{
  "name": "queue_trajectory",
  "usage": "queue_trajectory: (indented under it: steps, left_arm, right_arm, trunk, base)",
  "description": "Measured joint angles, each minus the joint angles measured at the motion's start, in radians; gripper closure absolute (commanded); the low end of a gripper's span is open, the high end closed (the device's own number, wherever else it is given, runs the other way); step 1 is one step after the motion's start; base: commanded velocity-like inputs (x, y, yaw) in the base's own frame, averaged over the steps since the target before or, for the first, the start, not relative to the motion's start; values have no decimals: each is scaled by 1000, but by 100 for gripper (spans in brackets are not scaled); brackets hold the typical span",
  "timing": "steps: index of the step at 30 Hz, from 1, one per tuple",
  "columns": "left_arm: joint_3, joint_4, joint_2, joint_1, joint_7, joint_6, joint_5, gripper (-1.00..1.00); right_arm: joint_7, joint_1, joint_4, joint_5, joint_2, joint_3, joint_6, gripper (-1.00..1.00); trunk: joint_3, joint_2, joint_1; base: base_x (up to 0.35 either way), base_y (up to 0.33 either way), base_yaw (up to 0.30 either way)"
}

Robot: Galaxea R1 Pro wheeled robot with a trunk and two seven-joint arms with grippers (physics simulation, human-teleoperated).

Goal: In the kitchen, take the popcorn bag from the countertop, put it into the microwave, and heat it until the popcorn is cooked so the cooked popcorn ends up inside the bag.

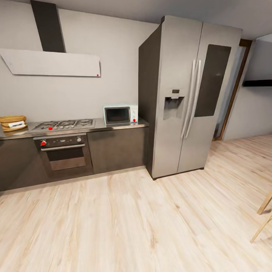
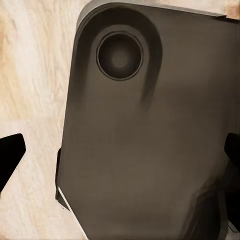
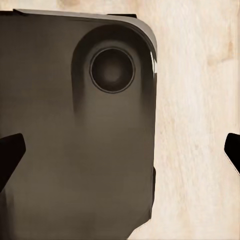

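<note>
popcorn bag (image 1: 13,123) on countertop (image 1: 99,124), microwave (image 1: 120,115) (door closed)

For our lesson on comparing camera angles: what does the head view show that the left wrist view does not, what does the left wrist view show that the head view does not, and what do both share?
Head view alone: the popcorn bag at the countertop's left end, the gas hob, the closed microwave beside the fridge, and the built-in oven.

Left wrist view alone: the left gripper, its dark fingertips wide apart and empty, above a dark rounded panel of the robot.

Both share: the pale wooden floor.
</note>
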Motion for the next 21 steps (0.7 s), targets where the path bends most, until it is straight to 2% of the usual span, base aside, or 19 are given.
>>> queue_trajectory:
  steps: [21]
  left_arm:
    - [0,0,0,0,0,0,0,-100]
  right_arm:
    - [0,0,1,0,0,0,0,-100]
  trunk:
    - [0,0,0]
  base:
    - [325,0,0]
